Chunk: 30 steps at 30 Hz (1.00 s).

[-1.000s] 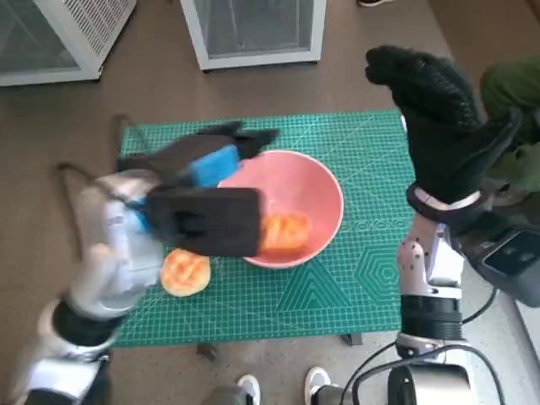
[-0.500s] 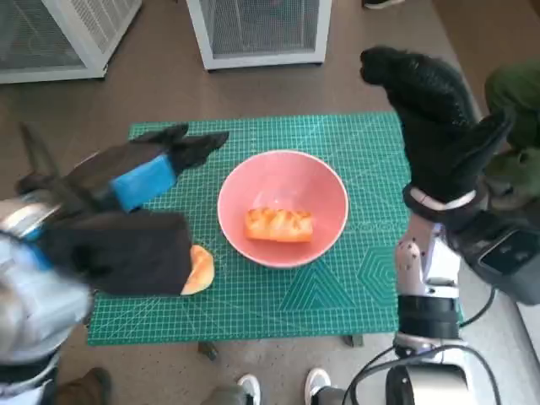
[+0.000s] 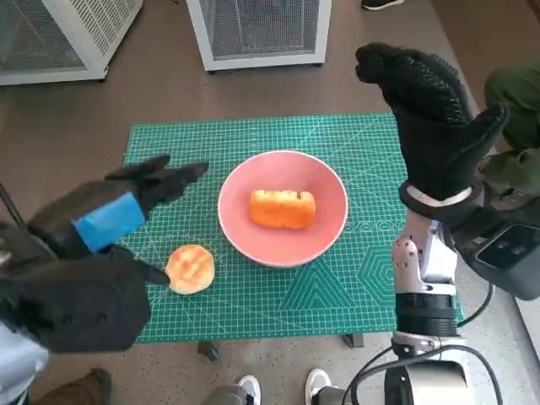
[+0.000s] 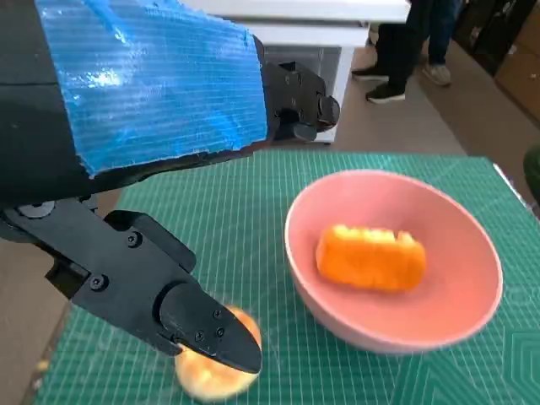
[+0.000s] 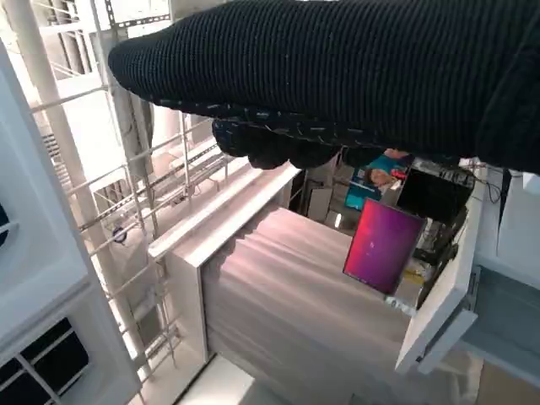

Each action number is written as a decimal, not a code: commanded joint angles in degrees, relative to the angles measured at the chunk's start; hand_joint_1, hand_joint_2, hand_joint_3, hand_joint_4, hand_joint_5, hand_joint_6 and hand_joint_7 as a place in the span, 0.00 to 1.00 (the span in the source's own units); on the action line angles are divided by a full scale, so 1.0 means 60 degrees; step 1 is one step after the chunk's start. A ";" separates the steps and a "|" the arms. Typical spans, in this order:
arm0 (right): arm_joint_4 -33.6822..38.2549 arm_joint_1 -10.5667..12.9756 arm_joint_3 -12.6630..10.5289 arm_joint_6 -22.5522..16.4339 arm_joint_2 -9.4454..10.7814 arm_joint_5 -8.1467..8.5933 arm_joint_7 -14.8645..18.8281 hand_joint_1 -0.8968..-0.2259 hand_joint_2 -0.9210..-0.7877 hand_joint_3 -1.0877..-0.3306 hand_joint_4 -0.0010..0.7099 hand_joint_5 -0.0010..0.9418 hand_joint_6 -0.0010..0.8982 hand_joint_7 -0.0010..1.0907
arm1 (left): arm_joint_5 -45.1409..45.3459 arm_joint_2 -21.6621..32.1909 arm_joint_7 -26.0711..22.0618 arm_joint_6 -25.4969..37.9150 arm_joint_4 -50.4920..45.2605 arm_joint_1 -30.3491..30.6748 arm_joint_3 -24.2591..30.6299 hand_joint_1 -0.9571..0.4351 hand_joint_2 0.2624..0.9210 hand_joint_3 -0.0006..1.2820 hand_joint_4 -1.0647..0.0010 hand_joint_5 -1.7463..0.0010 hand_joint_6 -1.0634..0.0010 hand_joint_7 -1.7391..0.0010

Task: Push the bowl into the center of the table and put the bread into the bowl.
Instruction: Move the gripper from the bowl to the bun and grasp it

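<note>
Head view: the pink bowl (image 3: 283, 208) sits mid-tabletop (image 3: 354, 287) with the oblong bread (image 3: 283, 208) inside it, so that step looks done. The left robot hand (image 3: 101, 224) has drawn back from the bowl since a second ago, fingers spread, empty. A round bun (image 3: 190, 268) lies just beside the bowl; it may call for the next grasp.

Left wrist view: fingertips (image 4: 207, 333) hover over the bun.

Right wrist view: the right robot hand (image 5: 337, 80) is raised, holding nothing.

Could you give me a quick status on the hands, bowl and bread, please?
Left hand open, empty. Right hand raised, holding nothing. Loaf in pink bowl, mid-table. Round bun on mat beside bowl.
</note>
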 commanded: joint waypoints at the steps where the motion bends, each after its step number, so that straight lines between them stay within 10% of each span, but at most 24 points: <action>1: 0.0173 -0.0004 -0.0015 -0.0019 0.0033 0.0116 0.0162 0.35 0.00 0.51 0.41 0.00 0.24 0.37 | -0.0181 0.0272 0.0258 -0.0008 -0.0317 0.0574 0.0074 0.59 0.57 0.00 1.00 1.00 0.87 0.99; 30: 0.0114 -0.0018 -0.0045 0.0063 -0.0065 0.0247 0.0293 0.35 0.00 0.51 0.41 0.00 0.23 0.37 | 0.1026 0.0448 0.1646 0.0365 0.0412 0.1509 -0.2339 0.42 0.62 0.01 0.94 0.99 0.82 0.98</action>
